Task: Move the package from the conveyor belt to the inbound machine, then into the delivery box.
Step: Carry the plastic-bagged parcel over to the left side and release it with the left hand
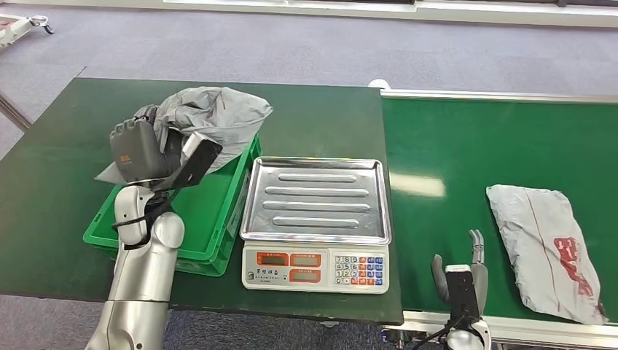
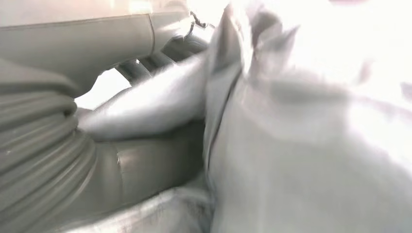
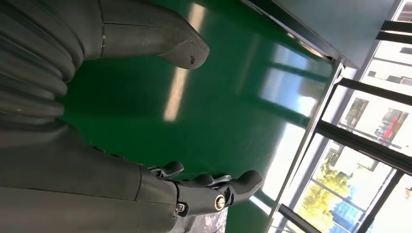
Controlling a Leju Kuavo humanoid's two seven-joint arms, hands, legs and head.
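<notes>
Table, carpet and windows

A dark green rectangular tabletop (image 1: 58,168) stands on grey-blue carpeted floor (image 1: 291,44). A white wheeled frame (image 1: 22,28) sits in the far corner; black-framed glass windows (image 3: 369,121) show outside greenery.

The head view looks down from high onto the dark green tabletop (image 1: 58,189). Both wrist cameras sit very near behind their hands; the right one shares the glossy green conveyor belt (image 3: 204,121).
</notes>
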